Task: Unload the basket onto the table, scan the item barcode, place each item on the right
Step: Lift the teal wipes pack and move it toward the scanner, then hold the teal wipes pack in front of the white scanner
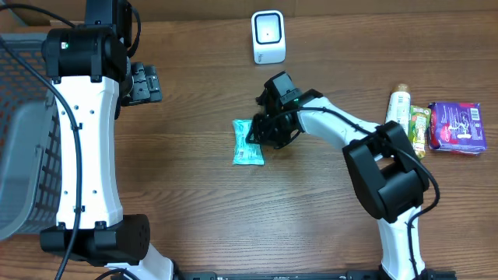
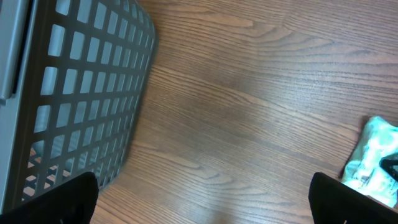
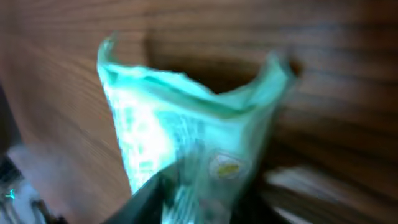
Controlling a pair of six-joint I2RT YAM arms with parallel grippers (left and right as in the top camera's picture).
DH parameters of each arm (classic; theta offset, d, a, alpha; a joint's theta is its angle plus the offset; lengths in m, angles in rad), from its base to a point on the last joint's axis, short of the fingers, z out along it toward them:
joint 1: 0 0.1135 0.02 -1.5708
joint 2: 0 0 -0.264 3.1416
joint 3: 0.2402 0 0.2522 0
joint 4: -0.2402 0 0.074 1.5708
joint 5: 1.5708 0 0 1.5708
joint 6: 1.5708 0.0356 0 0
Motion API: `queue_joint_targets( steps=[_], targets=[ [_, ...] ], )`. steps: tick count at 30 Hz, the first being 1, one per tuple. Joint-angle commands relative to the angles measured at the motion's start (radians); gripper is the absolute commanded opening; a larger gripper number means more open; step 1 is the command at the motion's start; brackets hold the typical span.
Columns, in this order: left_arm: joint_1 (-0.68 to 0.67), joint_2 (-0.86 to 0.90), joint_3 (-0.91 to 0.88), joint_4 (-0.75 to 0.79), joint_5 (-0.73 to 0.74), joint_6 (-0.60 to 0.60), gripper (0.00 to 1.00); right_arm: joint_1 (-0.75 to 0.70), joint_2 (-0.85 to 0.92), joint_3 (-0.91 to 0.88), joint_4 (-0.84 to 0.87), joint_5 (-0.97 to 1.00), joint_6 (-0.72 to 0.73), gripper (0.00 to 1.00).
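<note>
The item is a green plastic packet point(image 1: 247, 144) lying on the wooden table, at the centre. My right gripper point(image 1: 257, 134) is at its right edge. In the right wrist view the packet point(image 3: 186, 137) is blurred and fills the frame, bent upward, with my right gripper point(image 3: 199, 205) closed on its lower edge. The white barcode scanner point(image 1: 268, 36) stands at the back of the table. My left gripper point(image 1: 144, 83) hovers at the back left, wide open and empty. Seen from its wrist, the left gripper point(image 2: 202, 199) is over bare wood, and the packet point(image 2: 373, 155) shows at the right edge.
A grey mesh basket point(image 1: 23, 140) fills the left side, and its wall point(image 2: 81, 93) is close to my left gripper. At the far right lie a small bottle point(image 1: 399, 105), a yellow-green packet point(image 1: 419, 128) and a purple pack point(image 1: 457, 127).
</note>
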Motion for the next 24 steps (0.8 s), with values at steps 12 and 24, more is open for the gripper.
queue_joint_targets(
  steps=[12, 24],
  targets=[
    [0.000, -0.015, 0.014, 0.002, -0.006, 0.011, 0.99, -0.147, -0.095, -0.008, 0.005, -0.333, -0.085, 0.04],
    [0.000, -0.015, 0.014, 0.002, -0.006, 0.011, 1.00, -0.186, -0.439, -0.008, -0.013, -0.100, -0.035, 0.04]
  ],
)
